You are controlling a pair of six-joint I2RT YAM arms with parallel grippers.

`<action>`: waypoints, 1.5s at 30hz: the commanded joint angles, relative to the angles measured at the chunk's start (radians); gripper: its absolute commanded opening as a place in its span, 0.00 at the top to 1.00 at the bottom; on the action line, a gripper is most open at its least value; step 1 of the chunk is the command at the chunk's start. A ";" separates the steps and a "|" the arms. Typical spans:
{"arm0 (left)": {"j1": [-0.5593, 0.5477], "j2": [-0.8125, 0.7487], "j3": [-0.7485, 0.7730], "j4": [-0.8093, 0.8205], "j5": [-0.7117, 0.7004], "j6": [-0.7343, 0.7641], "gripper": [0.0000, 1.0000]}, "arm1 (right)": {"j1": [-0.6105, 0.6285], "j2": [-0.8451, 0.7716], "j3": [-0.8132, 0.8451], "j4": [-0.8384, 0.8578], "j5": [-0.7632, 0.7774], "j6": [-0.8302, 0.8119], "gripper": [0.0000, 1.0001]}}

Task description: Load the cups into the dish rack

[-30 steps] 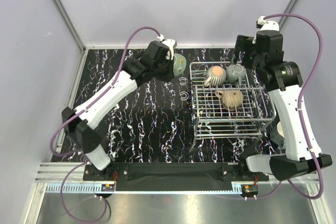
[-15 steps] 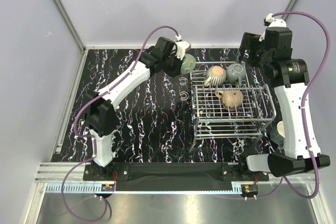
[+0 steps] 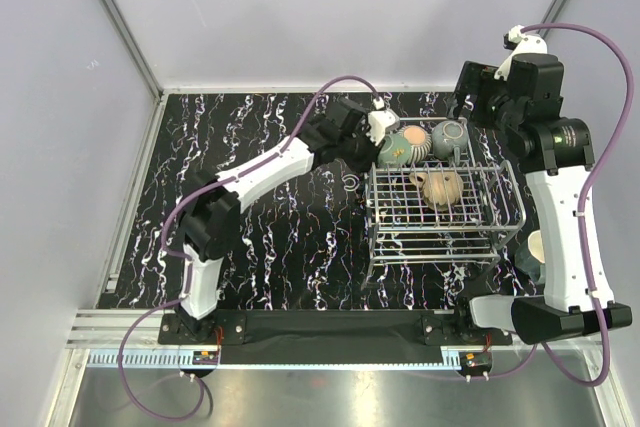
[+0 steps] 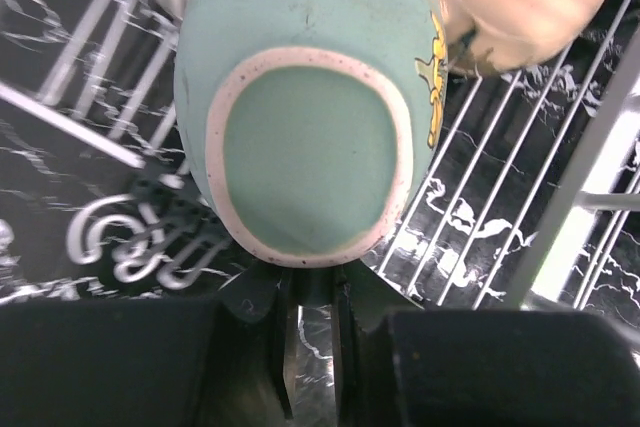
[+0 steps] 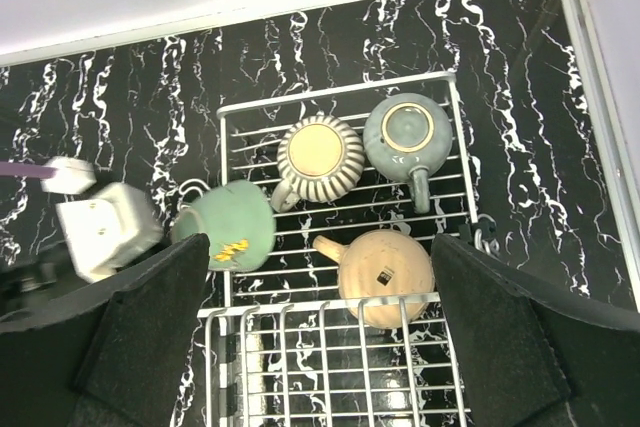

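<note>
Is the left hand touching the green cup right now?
Touching. In the left wrist view the left hand is pinched shut on the green cup at its lower edge, holding it over the dish rack.

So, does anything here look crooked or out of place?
Nothing looks spilled or broken. The one oddity is the teal-green cup, held on its side by the left pincer, straddling the left rim of the dish rack rather than seated inside like the other three cups.
</note>
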State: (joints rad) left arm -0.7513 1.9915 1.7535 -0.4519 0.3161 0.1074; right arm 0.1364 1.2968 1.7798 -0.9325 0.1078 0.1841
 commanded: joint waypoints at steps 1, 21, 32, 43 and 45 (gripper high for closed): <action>0.006 0.022 -0.020 0.151 0.060 -0.021 1.00 | -0.003 -0.030 0.033 0.043 -0.043 -0.006 0.01; -0.036 0.098 -0.058 0.119 0.061 0.002 1.00 | -0.003 -0.088 -0.031 0.063 -0.091 0.014 0.00; -0.069 0.147 -0.016 0.055 -0.014 0.026 1.00 | -0.003 -0.100 -0.062 0.084 -0.083 0.006 0.00; -0.079 0.148 -0.020 0.056 -0.057 0.037 0.84 | -0.003 -0.102 -0.071 0.086 -0.091 0.009 0.00; -0.077 0.148 -0.025 0.061 -0.074 0.043 0.82 | -0.003 -0.100 -0.069 0.084 -0.092 0.009 0.00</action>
State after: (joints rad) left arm -0.8062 2.1220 1.7084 -0.4271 0.3176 0.1017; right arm 0.1364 1.2129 1.7069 -0.8867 0.0322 0.1886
